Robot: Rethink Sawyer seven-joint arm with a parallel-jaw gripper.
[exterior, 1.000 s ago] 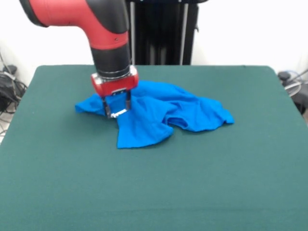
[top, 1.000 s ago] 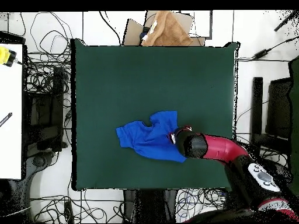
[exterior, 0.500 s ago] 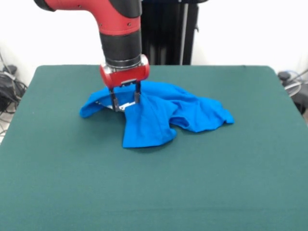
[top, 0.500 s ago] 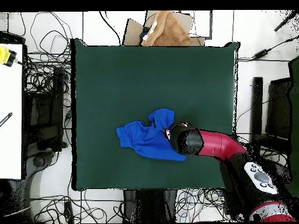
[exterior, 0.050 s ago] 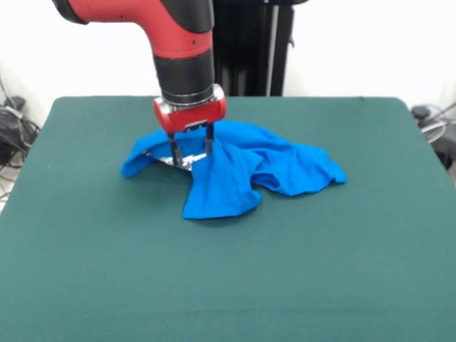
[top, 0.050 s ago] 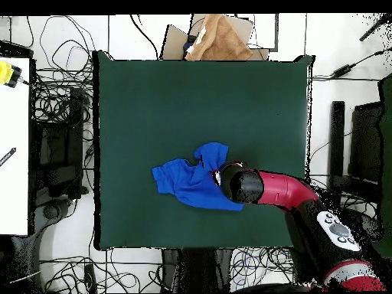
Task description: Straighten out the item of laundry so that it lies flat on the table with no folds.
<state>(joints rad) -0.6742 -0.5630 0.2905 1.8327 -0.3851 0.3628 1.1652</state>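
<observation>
While the front view shows the red and black gripper [exterior, 0.050 s ago: 191, 148] open at a raised fold of the crumpled bright blue cloth T-shirt [exterior, 0.050 s ago: 235, 171], the shirt sits toward the far edge of the dark green felt table [exterior, 0.050 s ago: 228, 285]. A good pull would probably run toward a side edge, low and slow. Overhead, the arm hides the gripper; the shirt [top, 0.050 s ago: 187, 182] lies bunched near the table's [top, 0.050 s ago: 199, 92] bottom edge.

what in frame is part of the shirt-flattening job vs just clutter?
Job: blue T-shirt, crumpled and partly lifted; green table; gripper, open at the shirt's edge.

Clutter: brown cloth on cardboard past the table's edge; cables on the floor; white side table.
</observation>
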